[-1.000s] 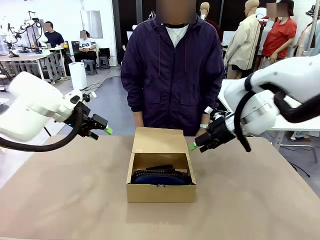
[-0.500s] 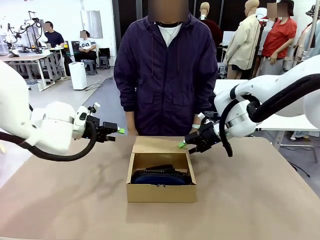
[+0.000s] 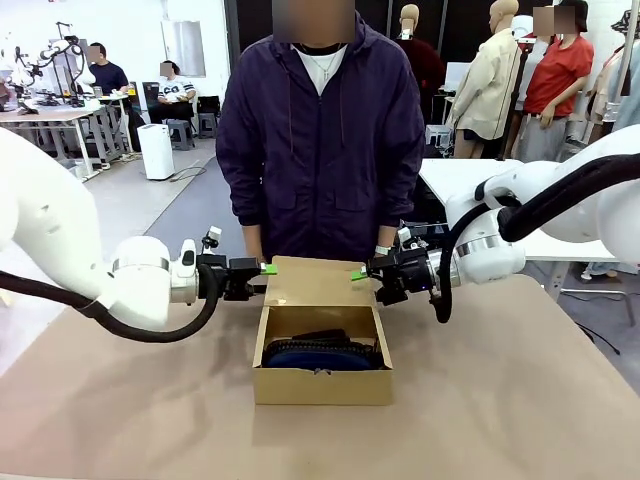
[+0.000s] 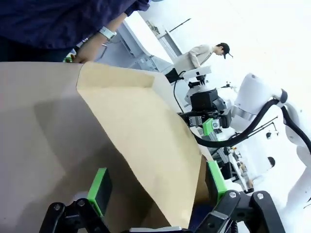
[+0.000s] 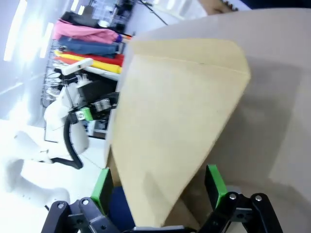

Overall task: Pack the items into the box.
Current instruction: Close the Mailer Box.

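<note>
The brown cardboard box (image 3: 322, 384) sits mid-table with its flap lid (image 3: 318, 282) raised at the back. Inside lies the navy pouch (image 3: 322, 357), with a small black item (image 3: 320, 336) resting on it. My left gripper (image 3: 262, 268) is open at the flap's left edge. My right gripper (image 3: 360, 273) is open at its right edge. In the left wrist view the flap (image 4: 146, 131) runs between that gripper's (image 4: 158, 184) green pads (image 4: 99, 190). The right wrist view shows the flap (image 5: 175, 126) between its gripper's (image 5: 159, 184) pads (image 5: 215, 182).
A person in a dark purple jacket (image 3: 320, 140) stands close behind the box, with a hand (image 4: 85, 53) near the flap's far edge. Brown tabletop (image 3: 130, 400) is bare on both sides of the box. Other tables and people are far behind.
Both grippers have swung inward and down from the table's sides to the flap's two edges, staying open. The person has shifted slightly to the left.
</note>
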Controlling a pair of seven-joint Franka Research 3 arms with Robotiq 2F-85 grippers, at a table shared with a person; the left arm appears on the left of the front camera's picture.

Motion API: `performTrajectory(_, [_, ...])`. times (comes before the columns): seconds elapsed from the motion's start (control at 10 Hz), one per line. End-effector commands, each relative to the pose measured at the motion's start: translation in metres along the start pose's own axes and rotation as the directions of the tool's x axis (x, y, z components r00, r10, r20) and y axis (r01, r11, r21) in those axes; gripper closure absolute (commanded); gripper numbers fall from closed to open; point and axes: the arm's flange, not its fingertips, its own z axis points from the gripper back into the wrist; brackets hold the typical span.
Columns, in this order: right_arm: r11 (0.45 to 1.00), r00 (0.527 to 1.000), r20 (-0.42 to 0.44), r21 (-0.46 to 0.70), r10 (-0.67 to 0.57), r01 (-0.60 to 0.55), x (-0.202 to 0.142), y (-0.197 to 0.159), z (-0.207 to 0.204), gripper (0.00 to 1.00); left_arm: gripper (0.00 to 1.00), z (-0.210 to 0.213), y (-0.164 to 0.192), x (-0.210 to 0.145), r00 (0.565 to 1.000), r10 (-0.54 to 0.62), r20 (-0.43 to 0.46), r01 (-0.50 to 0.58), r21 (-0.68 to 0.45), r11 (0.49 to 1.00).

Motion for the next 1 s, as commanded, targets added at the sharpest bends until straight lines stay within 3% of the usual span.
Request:
performTrajectory(0.0, [0.996, 0.999, 0.024, 0.081, 0.034, -0.036, 0.004, -0.002, 0.001, 0.00, 0.00, -0.001, 0.001, 0.014, 1.000, 0.004, 0.003, -0.004, -0.025, 1.000])
performTrajectory(0.3, [0.989, 0.997, -0.023, 0.126, 0.075, -0.072, -0.003, -0.003, 0.003, 0.00, 0.00, -0.014, 0.001, 0.011, 1.000, 0.021, -0.017, -0.022, -0.094, 0.995])
performTrajectory(0.6, [0.994, 0.998, -0.006, 0.091, 0.066, -0.065, -0.004, -0.002, 0.004, 0.56, 0.58, -0.010, -0.002, 0.011, 1.000, 0.009, -0.026, -0.012, -0.103, 0.995])
performTrajectory(0.9, [0.992, 0.998, -0.011, 0.108, 0.068, -0.067, -0.005, 0.000, 0.005, 0.56, 0.58, -0.010, -0.002, 0.010, 0.998, 0.009, -0.058, -0.013, -0.081, 0.997])
